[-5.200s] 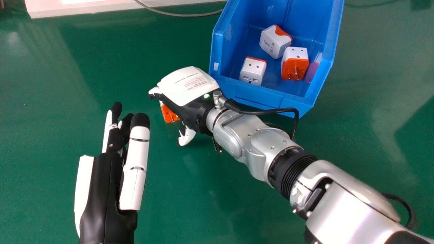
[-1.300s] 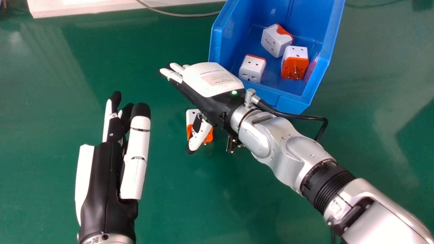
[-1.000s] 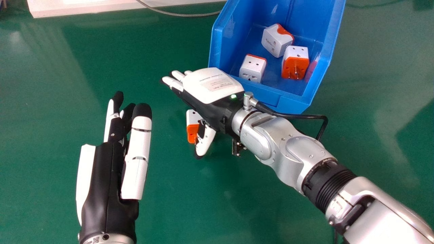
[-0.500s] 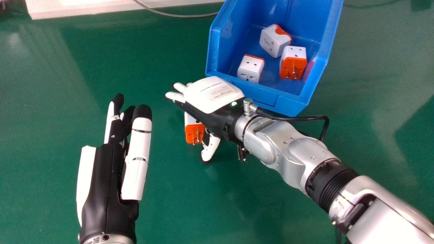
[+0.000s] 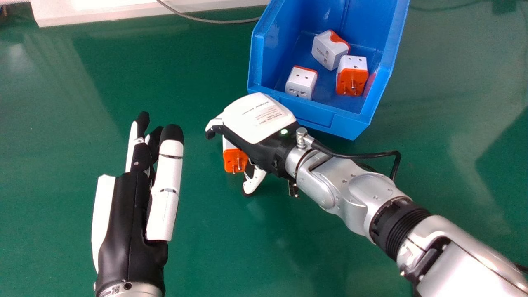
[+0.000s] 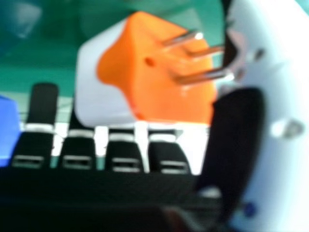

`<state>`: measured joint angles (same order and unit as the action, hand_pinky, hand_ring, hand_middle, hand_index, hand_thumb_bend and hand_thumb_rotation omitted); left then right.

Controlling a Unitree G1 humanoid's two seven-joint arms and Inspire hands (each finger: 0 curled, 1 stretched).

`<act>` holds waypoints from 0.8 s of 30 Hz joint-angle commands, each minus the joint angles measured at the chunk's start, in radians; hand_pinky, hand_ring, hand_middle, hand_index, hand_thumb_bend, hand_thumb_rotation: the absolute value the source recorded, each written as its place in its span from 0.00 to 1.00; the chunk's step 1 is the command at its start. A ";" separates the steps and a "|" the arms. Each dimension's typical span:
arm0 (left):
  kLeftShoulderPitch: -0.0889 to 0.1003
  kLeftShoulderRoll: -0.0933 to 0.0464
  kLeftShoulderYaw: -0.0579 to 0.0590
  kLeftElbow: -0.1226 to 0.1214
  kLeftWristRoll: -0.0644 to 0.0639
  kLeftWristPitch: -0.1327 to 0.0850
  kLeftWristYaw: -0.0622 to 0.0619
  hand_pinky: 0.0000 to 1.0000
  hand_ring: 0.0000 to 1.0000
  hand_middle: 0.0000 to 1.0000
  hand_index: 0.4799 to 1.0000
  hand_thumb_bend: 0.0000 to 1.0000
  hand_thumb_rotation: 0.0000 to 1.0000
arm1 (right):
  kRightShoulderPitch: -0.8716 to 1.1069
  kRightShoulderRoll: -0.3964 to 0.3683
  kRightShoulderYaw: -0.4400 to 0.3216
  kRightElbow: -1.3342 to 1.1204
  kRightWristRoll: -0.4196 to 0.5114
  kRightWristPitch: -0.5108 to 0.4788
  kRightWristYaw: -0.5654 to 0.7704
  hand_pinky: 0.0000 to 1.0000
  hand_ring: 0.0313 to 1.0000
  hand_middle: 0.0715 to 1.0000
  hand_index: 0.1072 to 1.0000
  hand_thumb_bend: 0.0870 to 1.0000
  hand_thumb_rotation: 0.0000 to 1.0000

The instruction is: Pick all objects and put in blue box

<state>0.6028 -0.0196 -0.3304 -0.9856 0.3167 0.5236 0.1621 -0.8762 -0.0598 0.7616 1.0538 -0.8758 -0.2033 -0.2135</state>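
Head view: adapter (image 5: pixel 235 160) cupped under the right hand (image 5: pixel 259 117), just outside the box (image 5: pixel 326 117)!

And this looks like the grasp, where care is called for. The adapter should be gathered squarely between fingers and thumb before any lift is tried. Pressure is best put on the casing; if only the prongs (image 6: pixel 203 76) are pinched, a twist and a drop may well be suffered. Once firmly gripped, it should be raised straight off the bench (image 5: pixel 198 231), carried over the near wall and lowered before release, so that the three adapters inside (image 5: pixel 331 49) (image 5: pixel 352 76) (image 5: pixel 302 82) are not struck.

Now to the right hand itself: still nearly open, its fingers (image 5: pixel 214 123) starting to bend down around the adapter. In the right hand view the adapter is flanked by fingers and thumb, with the prongs pointed at the thumb (image 6: pixel 285 87). Whether it is pinched yet cannot be told. The left hand (image 5: pixel 165 189) is held with fingers straight, well away from the box.
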 commanded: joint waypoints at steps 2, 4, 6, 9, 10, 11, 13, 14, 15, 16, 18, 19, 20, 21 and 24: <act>-0.002 -0.014 -0.029 -0.030 0.016 0.002 0.005 0.91 0.96 0.95 0.97 0.46 1.00 | -0.015 -0.005 -0.010 0.010 0.000 0.017 -0.014 0.46 0.51 0.51 0.46 0.46 0.00; -0.002 -0.013 -0.029 -0.033 0.015 0.005 0.004 0.91 0.96 0.95 0.97 0.46 1.00 | -0.016 -0.002 -0.012 0.008 0.003 0.021 -0.003 0.46 0.51 0.51 0.46 0.46 0.00; -0.003 -0.012 -0.028 -0.034 0.015 0.007 0.003 0.91 0.96 0.95 0.97 0.46 1.00 | -0.015 0.000 -0.014 0.006 0.006 0.023 0.005 0.46 0.51 0.51 0.46 0.46 0.00; -0.005 -0.011 -0.029 -0.037 0.016 0.012 0.002 0.91 0.96 0.95 0.97 0.46 1.00 | -0.013 -0.001 -0.018 -0.004 0.010 0.021 0.016 0.44 0.50 0.49 0.44 0.46 0.00; -0.007 -0.011 -0.027 -0.037 0.015 0.013 0.001 0.91 0.96 0.95 0.97 0.46 1.00 | -0.012 -0.001 -0.021 -0.007 0.013 0.020 0.019 0.43 0.49 0.48 0.43 0.46 0.00; -0.008 -0.011 -0.025 -0.037 0.014 0.014 0.000 0.91 0.96 0.95 0.97 0.46 1.00 | -0.012 0.000 -0.024 -0.011 0.015 0.020 0.023 0.43 0.49 0.48 0.43 0.46 0.00; -0.009 -0.011 -0.024 -0.036 0.013 0.014 0.000 0.91 0.96 0.95 0.97 0.46 1.00 | -0.011 0.001 -0.027 -0.014 0.017 0.021 0.027 0.43 0.48 0.47 0.41 0.46 0.00; -0.009 -0.011 -0.024 -0.036 0.013 0.013 0.000 0.91 0.96 0.95 0.97 0.46 1.00 | -0.011 0.001 -0.030 -0.016 0.018 0.022 0.031 0.43 0.48 0.47 0.41 0.46 0.00; -0.012 -0.011 -0.022 -0.035 0.012 0.014 -0.001 0.91 0.96 0.95 0.97 0.46 1.00 | -0.012 0.003 -0.032 -0.015 0.019 0.023 0.033 0.43 0.48 0.47 0.41 0.46 0.00; -0.013 -0.010 -0.020 -0.034 0.012 0.014 -0.002 0.91 0.96 0.95 0.97 0.46 1.00 | -0.012 0.004 -0.036 -0.017 0.022 0.022 0.035 0.42 0.48 0.47 0.40 0.46 0.00; -0.014 -0.009 -0.019 -0.032 0.010 0.012 -0.004 0.91 0.96 0.95 0.97 0.46 1.00 | -0.007 0.005 -0.043 -0.026 0.028 0.021 0.036 0.42 0.47 0.46 0.39 0.46 0.00; -0.016 -0.009 -0.017 -0.030 0.009 0.012 -0.004 0.91 0.96 0.95 0.97 0.46 1.00 | -0.006 0.005 -0.046 -0.028 0.030 0.020 0.036 0.42 0.47 0.46 0.39 0.46 0.00; -0.019 -0.010 -0.015 -0.028 0.009 0.012 -0.006 0.91 0.96 0.95 0.97 0.46 1.00 | -0.004 0.006 -0.048 -0.030 0.031 0.020 0.036 0.42 0.47 0.46 0.39 0.46 0.00; -0.021 -0.010 -0.014 -0.027 0.009 0.012 -0.007 0.91 0.96 0.95 0.97 0.46 1.00 | -0.002 0.006 -0.051 -0.032 0.032 0.021 0.036 0.42 0.47 0.46 0.39 0.46 0.00; -0.030 -0.009 -0.003 -0.017 0.004 0.010 -0.011 0.91 0.96 0.95 0.97 0.46 1.00 | 0.007 0.004 -0.064 -0.047 0.042 0.023 0.043 0.42 0.47 0.46 0.38 0.46 0.00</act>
<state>0.5801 -0.0213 -0.3295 -0.9916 0.3160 0.5372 0.1537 -0.8740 -0.0546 0.7148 1.0338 -0.8543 -0.1855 -0.1764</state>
